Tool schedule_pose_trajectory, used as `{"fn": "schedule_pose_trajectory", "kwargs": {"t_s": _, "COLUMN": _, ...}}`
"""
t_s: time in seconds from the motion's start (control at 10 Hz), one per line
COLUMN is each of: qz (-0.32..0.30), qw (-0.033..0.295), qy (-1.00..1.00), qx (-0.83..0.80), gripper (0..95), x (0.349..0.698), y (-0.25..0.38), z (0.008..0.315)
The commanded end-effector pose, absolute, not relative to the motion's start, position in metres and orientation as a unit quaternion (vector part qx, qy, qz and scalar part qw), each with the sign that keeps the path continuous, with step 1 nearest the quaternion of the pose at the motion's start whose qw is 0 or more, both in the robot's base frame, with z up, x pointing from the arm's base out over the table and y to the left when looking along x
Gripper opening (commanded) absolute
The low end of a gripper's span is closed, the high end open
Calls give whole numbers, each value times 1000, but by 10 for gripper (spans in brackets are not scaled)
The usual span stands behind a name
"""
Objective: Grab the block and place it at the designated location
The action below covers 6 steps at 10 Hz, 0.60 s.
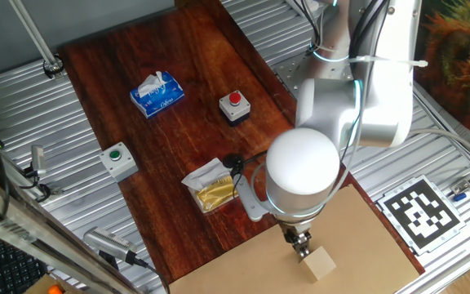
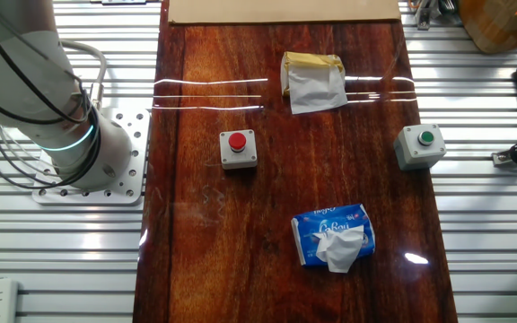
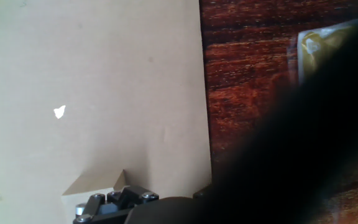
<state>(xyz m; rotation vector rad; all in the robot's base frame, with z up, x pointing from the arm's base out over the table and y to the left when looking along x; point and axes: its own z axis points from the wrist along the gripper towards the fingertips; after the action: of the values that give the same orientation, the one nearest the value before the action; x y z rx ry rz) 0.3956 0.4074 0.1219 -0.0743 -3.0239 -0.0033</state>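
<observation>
The block (image 1: 321,264) is a small light-tan wooden cube that rests on the large tan cardboard sheet (image 1: 365,237) near the bottom edge of one fixed view. My gripper (image 1: 300,244) points down at the block's upper left side, but I cannot tell whether it touches it or how far off it is. I also cannot tell how far open its fingers are, or whether they grip the cube. In the hand view the block (image 3: 97,183) shows as a tan corner at the bottom left on the cardboard (image 3: 104,81), right by the finger hardware. A dark blur hides the lower right. The other fixed view shows only the cardboard's edge (image 2: 285,11).
On the dark red-brown board (image 1: 178,139) lie a red button box (image 1: 235,106), a green button box (image 1: 118,160), a blue tissue pack (image 1: 157,94) and a gold packet with white paper (image 1: 210,189) beside the cardboard. A black-and-white marker (image 1: 421,211) sits at the right.
</observation>
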Motion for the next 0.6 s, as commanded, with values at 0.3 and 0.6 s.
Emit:
{"fn": "schedule_pose_trajectory", "kwargs": {"t_s": 0.3, "qz": -2, "qw": 58, "qy": -998, "qx": -21, "gripper": 760, "x": 396, "y": 407, "z": 122}}
{"fn": "schedule_pose_trajectory", "kwargs": {"t_s": 0.6, "qz": -3, "qw": 60, "qy": -998, "qx": -10, "gripper": 760, "x": 396, "y": 407, "z": 122}}
